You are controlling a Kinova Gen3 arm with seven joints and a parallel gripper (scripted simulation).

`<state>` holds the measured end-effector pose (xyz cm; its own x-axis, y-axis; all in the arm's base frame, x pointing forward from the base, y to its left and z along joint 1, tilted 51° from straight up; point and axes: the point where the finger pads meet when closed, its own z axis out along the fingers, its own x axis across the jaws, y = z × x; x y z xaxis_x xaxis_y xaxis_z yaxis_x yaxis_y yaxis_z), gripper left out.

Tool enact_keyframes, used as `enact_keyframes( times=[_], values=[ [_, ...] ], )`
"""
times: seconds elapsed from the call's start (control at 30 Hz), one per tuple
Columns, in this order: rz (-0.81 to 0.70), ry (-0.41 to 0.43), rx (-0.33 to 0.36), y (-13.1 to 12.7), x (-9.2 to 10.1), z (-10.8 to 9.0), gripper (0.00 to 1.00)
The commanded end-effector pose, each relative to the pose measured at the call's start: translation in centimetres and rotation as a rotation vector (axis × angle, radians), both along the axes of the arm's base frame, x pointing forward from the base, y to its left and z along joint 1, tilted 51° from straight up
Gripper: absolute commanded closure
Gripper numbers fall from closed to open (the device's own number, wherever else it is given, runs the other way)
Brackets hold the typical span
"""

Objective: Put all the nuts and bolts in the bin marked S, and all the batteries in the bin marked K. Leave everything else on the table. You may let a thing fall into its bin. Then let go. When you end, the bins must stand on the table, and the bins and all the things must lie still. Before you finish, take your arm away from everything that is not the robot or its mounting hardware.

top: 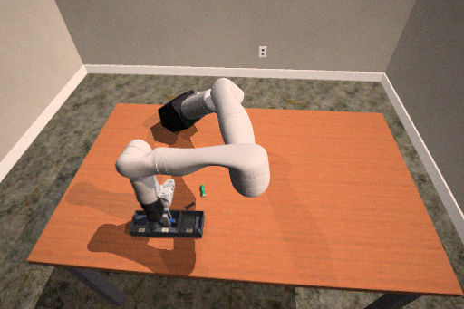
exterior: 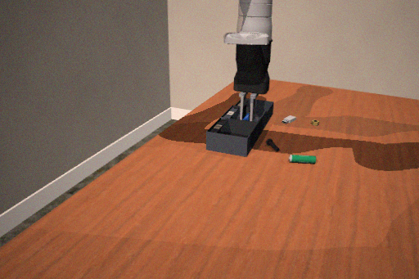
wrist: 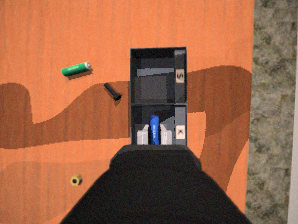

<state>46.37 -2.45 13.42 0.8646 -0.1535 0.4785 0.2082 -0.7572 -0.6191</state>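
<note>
My gripper [top: 167, 221] [exterior: 246, 119] [wrist: 154, 131] is shut on a blue battery [top: 172, 221] [wrist: 155, 126] and points down, its fingertips inside the middle bin, marked K [top: 165, 235] [wrist: 186, 120]. The bin marked S [exterior: 227, 143] [wrist: 158, 49] is the end bin beside it; no nut, bolt or battery shows in it. A green battery [top: 203, 190] [exterior: 303, 159] [wrist: 76, 69] lies on the table. A black bolt [top: 190, 206] [exterior: 272, 145] [wrist: 113, 92] lies between it and the bins. A brass nut [exterior: 315, 123] [wrist: 76, 180] lies farther off.
A grey-white USB stick [exterior: 289, 119] lies on the table beside the bins; the gripper body hides it in the wrist view. The three bins are joined in a row near the table edge. The third bin is hidden in the wrist view.
</note>
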Motion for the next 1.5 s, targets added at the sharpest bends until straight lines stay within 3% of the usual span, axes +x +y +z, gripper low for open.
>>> enact_keyframes(
  times=[0.0,0.37,0.4,1.03,1.47],
  values=[
    [0.002,0.003,0.001,0.3,0.0,-0.3,0.69],
    [0.002,0.003,0.001,0.3,0.0,-0.3,0.69],
    [0.002,0.003,0.001,0.3,0.0,-0.3,0.40],
    [0.002,0.003,0.001,0.3,0.0,-0.3,0.40],
    [0.002,0.003,0.001,-0.8,-0.8,0.8,0.40]
  ],
)
